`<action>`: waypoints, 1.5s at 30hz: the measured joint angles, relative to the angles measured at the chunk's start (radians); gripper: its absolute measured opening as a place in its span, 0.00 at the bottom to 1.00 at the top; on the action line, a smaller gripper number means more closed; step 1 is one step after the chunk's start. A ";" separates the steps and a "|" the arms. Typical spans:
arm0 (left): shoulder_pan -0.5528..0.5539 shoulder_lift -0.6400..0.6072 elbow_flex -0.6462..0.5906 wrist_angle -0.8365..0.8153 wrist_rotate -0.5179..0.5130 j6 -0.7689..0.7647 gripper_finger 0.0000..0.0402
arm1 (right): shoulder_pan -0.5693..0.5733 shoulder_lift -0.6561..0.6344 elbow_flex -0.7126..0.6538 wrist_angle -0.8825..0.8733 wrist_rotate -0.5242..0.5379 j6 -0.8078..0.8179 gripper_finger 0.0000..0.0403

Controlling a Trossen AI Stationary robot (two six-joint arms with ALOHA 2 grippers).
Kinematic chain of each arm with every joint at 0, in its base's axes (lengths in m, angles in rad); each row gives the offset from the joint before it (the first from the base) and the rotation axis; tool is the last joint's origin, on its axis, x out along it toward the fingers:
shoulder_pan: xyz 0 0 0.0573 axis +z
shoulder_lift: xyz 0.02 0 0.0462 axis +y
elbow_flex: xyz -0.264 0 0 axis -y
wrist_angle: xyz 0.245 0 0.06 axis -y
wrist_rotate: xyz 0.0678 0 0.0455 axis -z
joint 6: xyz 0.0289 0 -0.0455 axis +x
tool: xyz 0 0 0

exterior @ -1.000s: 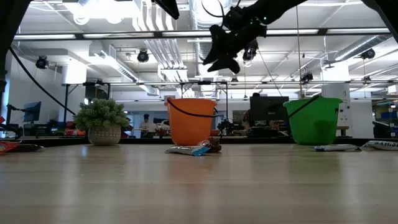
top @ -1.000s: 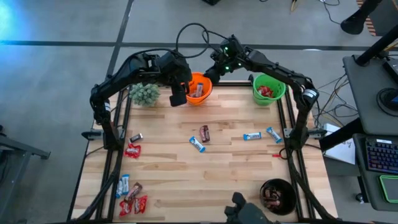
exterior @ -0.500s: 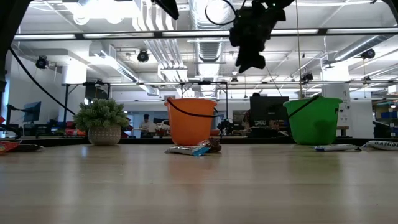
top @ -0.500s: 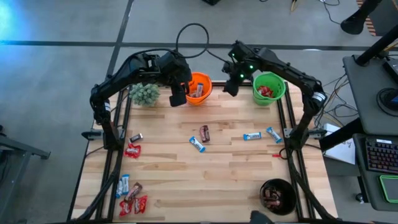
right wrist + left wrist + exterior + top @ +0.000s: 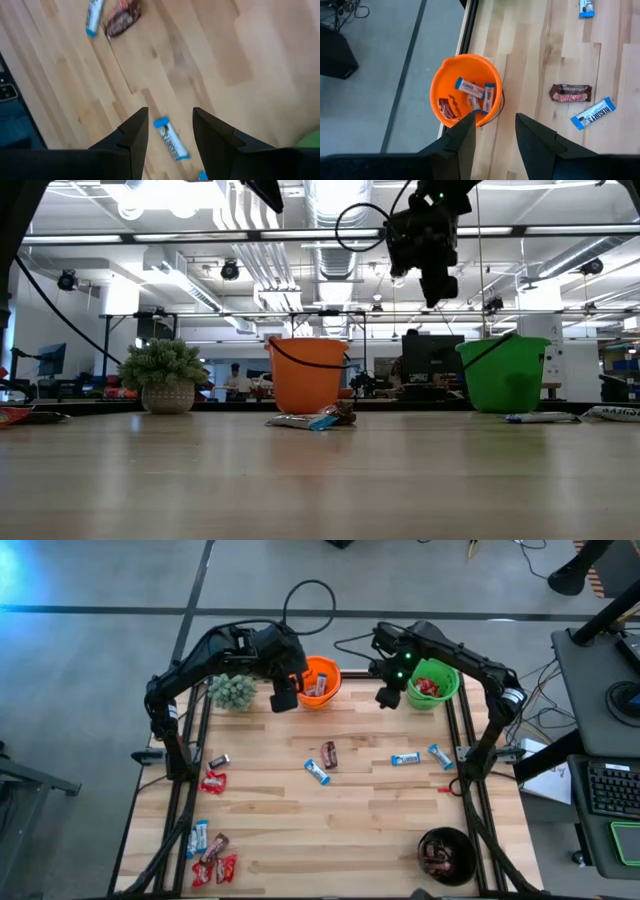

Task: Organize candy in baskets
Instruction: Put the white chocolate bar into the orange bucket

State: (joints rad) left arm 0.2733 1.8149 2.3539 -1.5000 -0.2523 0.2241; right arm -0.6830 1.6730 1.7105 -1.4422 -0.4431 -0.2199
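The orange basket (image 5: 320, 682) (image 5: 467, 90) stands at the table's far edge and holds a few candy bars. The green basket (image 5: 432, 682) is at the far right and the black basket (image 5: 447, 853) at the near right; both hold candy. Loose candy lies mid-table: a brown bar (image 5: 329, 753) and blue bars (image 5: 318, 772) (image 5: 405, 759) (image 5: 440, 756). More candy lies at the left (image 5: 212, 780) (image 5: 210, 858). My left gripper (image 5: 284, 698) (image 5: 495, 120) hangs open beside the orange basket. My right gripper (image 5: 388, 695) (image 5: 170, 115) is open, high above the table, just left of the green basket.
A small fuzzy potted plant (image 5: 232, 690) (image 5: 165, 375) stands left of the orange basket. Black frame rails run along the table's left (image 5: 185, 790) and right (image 5: 470, 790) sides. Bare wood (image 5: 330, 830) lies between the middle candy and the near edge.
My right gripper has swung from above the orange basket toward the table's right edge, and is still moving beside the green basket. It has tipped from near level to pointing steeply down and has sunk a little. The left arm and all candy have kept still.
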 joint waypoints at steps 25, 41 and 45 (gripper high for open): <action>0.000 0.000 0.000 -0.030 0.000 0.003 0.30 | 0.013 -0.293 -0.569 0.142 0.115 0.116 0.46; 0.000 0.000 0.000 -0.031 0.000 0.003 0.30 | 0.143 -0.402 -0.800 0.259 0.132 0.064 0.50; 0.000 0.000 0.000 -0.031 0.000 0.003 0.30 | 0.185 -0.402 -0.806 0.277 0.133 0.041 0.50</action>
State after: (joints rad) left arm 0.2730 1.8145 2.3538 -1.5307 -0.2520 0.2276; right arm -0.4979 1.2709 0.9048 -1.1654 -0.3104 -0.1790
